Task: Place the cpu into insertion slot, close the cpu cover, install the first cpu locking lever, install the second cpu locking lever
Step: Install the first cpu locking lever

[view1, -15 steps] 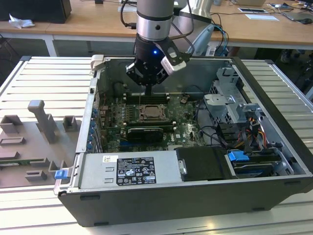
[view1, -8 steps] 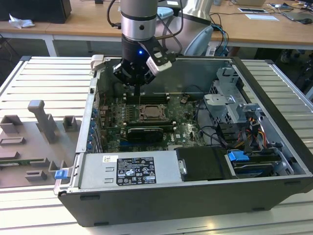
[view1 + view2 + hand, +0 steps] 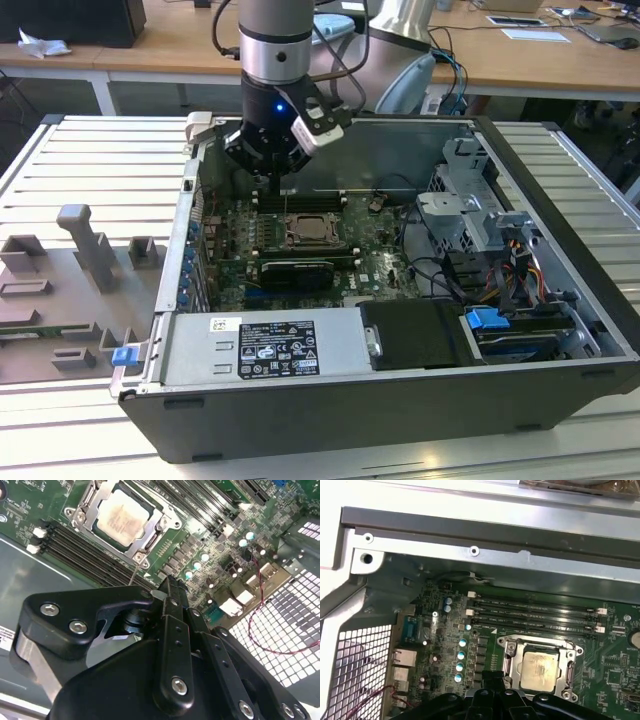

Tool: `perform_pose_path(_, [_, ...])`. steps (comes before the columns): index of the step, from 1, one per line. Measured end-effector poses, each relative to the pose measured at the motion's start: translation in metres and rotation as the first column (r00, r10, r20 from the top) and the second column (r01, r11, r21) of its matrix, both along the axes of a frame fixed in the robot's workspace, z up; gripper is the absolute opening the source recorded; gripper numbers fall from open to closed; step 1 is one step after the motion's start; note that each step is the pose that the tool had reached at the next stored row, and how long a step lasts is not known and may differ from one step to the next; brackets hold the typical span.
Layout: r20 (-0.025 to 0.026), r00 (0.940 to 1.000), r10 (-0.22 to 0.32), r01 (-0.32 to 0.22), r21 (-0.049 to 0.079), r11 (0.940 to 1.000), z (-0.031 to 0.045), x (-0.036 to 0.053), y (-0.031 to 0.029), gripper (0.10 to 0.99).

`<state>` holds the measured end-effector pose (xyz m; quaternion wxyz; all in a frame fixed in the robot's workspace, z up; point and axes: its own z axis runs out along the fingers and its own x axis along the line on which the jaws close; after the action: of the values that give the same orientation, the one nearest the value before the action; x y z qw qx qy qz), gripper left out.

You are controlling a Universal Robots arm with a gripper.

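Note:
Inside the open computer case, the cpu (image 3: 122, 517) lies flat in the insertion slot (image 3: 305, 234) on the green motherboard; its pale metal face also shows in the first wrist view (image 3: 537, 670). The silvery cpu cover (image 3: 156, 530) lies down around the chip. A thin metal locking lever (image 3: 135, 570) stands up from the socket's corner (image 3: 286, 203) and runs up to my gripper (image 3: 281, 182). The gripper (image 3: 165, 585) hovers shut just beside the socket, over the memory slots. Whether it touches the lever is hidden by its own body.
Long black memory slots (image 3: 535, 615) run beside the socket. The case's metal walls (image 3: 560, 200) ring the board. A power supply (image 3: 270, 345) sits in front, a drive cage (image 3: 480, 220) and cables on the exterior view's right. Grey fixtures (image 3: 80, 260) stand outside on the exterior view's left.

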<state>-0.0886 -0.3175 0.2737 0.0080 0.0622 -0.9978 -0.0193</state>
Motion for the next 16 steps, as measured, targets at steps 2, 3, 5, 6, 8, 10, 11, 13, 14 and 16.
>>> perform_pose_path(2, [0.0001,1.0000,0.000,0.000,0.000,1.0000,-0.0013,-0.0002,0.0025,0.106])
perform_pose_path(3, [0.0000,1.0000,-0.001,0.001,0.000,1.0000,-0.0020,-0.0002,0.0044,0.106])
perform_pose_path(5, [0.0000,1.0000,-0.006,0.006,0.000,1.0000,-0.0037,-0.0002,0.0083,0.106])
perform_pose_path(6, [0.0000,1.0000,-0.009,0.009,0.000,1.0000,-0.0047,-0.0002,0.0102,0.106])
perform_pose_path(8, [0.0000,0.9999,-0.013,0.013,0.000,0.9999,-0.0061,-0.0002,0.0128,0.106])
perform_pose_path(10, [0.0000,0.9999,-0.016,0.016,0.000,0.9999,-0.0081,-0.0001,0.0164,0.106])
perform_pose_path(11, [-0.0001,0.9999,-0.017,0.017,0.000,0.9999,-0.0089,0.0001,0.0179,0.106])
perform_pose_path(13, [0.0000,0.9998,-0.018,0.018,0.000,0.9998,-0.0105,0.0008,0.0205,0.106])
perform_pose_path(14, [0.0000,0.9998,-0.019,0.019,0.000,0.9998,-0.0113,0.0014,0.0216,0.106])
perform_pose_path(16, [-0.0001,0.9998,-0.019,0.019,0.000,0.9998,-0.0136,0.0023,0.0241,0.106])
